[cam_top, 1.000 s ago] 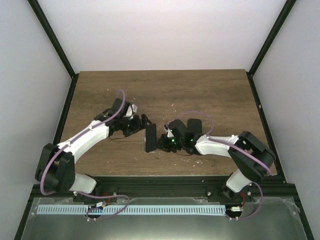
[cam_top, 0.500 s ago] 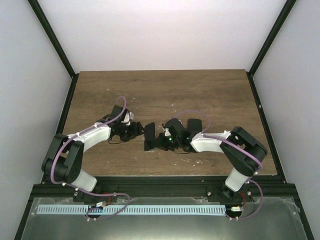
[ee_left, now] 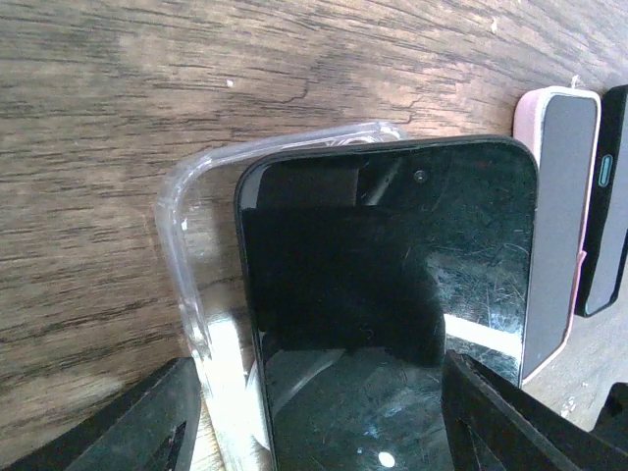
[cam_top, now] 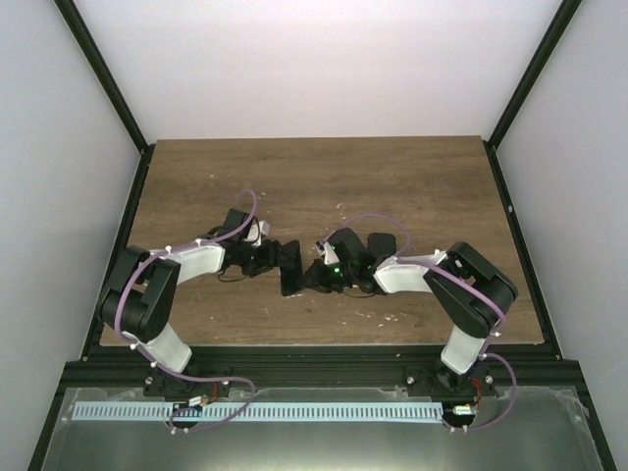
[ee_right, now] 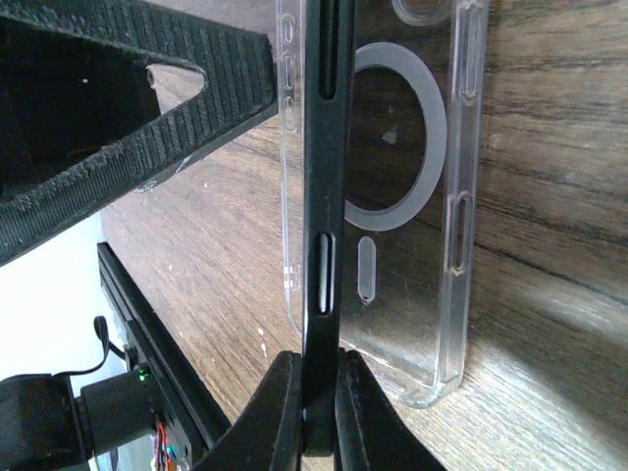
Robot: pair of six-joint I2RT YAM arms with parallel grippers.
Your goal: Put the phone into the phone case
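The black phone (cam_top: 292, 275) is held tilted at the table's middle front. In the right wrist view, my right gripper (ee_right: 319, 412) is shut on the phone's thin edge (ee_right: 324, 147). The clear phone case (ee_right: 432, 177), with a ring on its back, lies flat on the wood under the phone, its near wall against it. In the left wrist view the phone's screen (ee_left: 392, 294) covers most of the case (ee_left: 196, 255). My left gripper (ee_left: 319, 432) is open, one finger by the case's left edge, the other over the phone's screen. From above it (cam_top: 285, 257) faces my right gripper (cam_top: 316, 276).
A pink-cased phone (ee_left: 559, 226) and a black-cased one (ee_left: 610, 196) lie just right of the phone; they show as dark shapes (cam_top: 381, 243) from above. The table's front edge and black rail (cam_top: 314, 348) are close behind the grippers.
My left gripper has moved down to the phone and case. My right gripper has shifted slightly left, still holding the phone by its edge.
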